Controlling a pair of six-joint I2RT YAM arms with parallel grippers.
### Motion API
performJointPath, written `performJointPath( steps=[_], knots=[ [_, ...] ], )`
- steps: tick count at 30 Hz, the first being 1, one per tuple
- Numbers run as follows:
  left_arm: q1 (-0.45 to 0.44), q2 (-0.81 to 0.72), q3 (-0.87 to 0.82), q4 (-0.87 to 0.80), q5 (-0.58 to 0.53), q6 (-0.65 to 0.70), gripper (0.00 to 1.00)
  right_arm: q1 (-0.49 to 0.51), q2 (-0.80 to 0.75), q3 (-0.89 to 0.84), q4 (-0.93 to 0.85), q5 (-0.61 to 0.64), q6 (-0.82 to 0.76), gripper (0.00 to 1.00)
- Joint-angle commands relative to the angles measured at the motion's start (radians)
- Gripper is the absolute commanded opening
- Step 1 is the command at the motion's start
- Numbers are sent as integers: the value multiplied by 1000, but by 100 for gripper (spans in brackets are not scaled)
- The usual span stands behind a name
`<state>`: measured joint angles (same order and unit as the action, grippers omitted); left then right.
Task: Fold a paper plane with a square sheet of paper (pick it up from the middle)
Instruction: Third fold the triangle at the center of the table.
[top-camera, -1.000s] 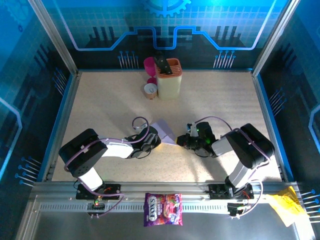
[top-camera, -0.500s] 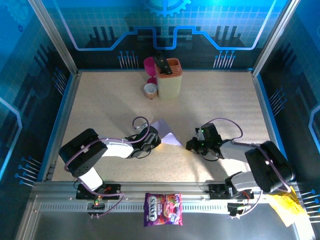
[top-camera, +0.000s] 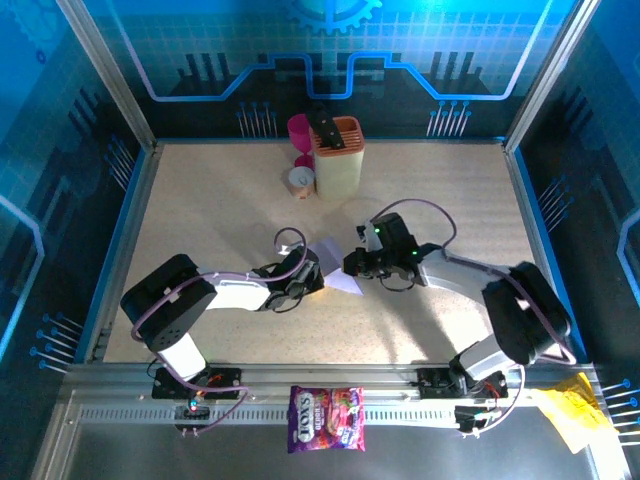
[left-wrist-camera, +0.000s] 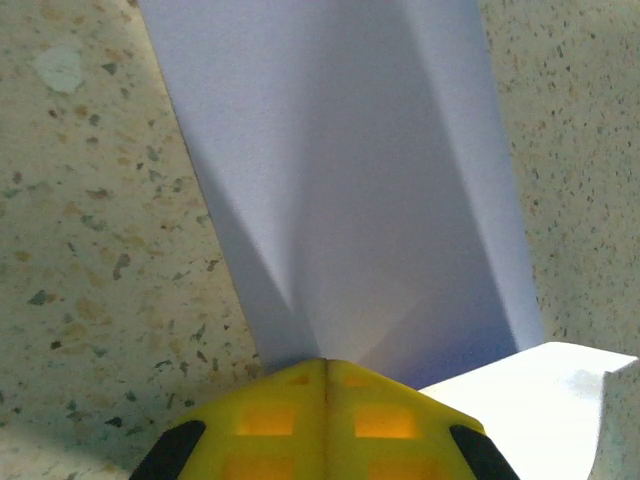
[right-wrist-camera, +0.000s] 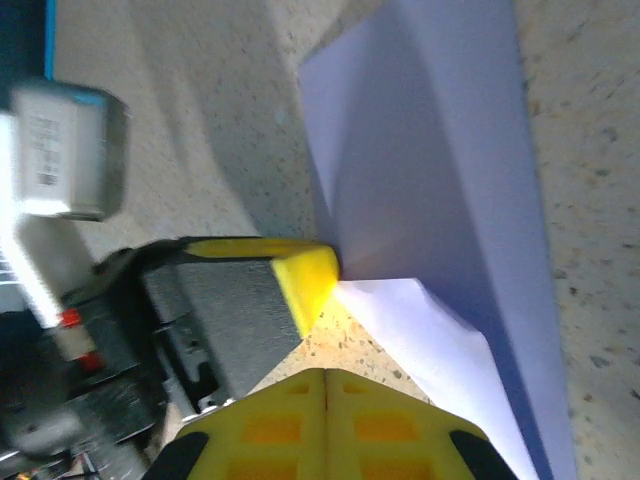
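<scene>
The left arm (top-camera: 215, 295) lies low over the surface (top-camera: 200, 200), reaching right toward the middle. Its left tool (top-camera: 314, 283) has its yellow tips pressed together on the paper (top-camera: 333, 262), pinching the left end where the folds run together. In the left wrist view the paper (left-wrist-camera: 340, 180) fans out from those tips and away across the surface. A slanted crease runs through it, and a pale flap (left-wrist-camera: 530, 385) is turned out at the right.

The paper is folded to a narrow, angled shape. It lies near the middle of the surface, between the two tools. Well behind it stand a pink cup (top-camera: 299, 130) and a holder (top-camera: 338, 160). In front of it, on the near rail, lies a sweets bag (top-camera: 327, 418).

The right tool (top-camera: 350, 266) sits at the paper's right edge, pointing left, its tips shut tip to tip. In the right wrist view they lie just beside the flap (right-wrist-camera: 430, 320), and I cannot tell whether they touch it. The left tool (right-wrist-camera: 305, 280) meets the paper's corner just beyond. The right arm (top-camera: 470, 275) bends back to its base at the right. A crumpled yellow paper (top-camera: 570, 410) lies far right on the rail.
</scene>
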<state>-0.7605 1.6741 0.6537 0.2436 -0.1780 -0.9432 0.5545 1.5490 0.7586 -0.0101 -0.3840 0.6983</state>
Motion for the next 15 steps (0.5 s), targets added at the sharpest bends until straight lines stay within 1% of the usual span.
performJointPath(
  steps=[1, 6, 9, 10, 11, 12, 15],
  knots=[
    [13, 55, -29, -179, 31, 56, 0, 9, 83, 3, 37, -13, -6, 0],
    [15, 46, -27, -173, 60, 58, 0, -12, 174, -12, 74, 5, -16, 0],
    [21, 5, -34, -179, 74, 35, 1, -27, 206, -24, 77, 0, -20, 0],
    [24, -13, -40, -177, 77, 21, 13, -30, 209, -29, 78, 0, -20, 0],
    [31, -37, -52, -168, 85, 4, 28, -32, 212, -37, 81, 2, -22, 0],
    [39, -56, -64, -154, 99, -11, 36, -34, 213, -44, 81, 3, -23, 0],
    [58, -92, -87, -125, 139, -61, 51, -38, 218, -58, 86, -1, -22, 0]
  ],
)
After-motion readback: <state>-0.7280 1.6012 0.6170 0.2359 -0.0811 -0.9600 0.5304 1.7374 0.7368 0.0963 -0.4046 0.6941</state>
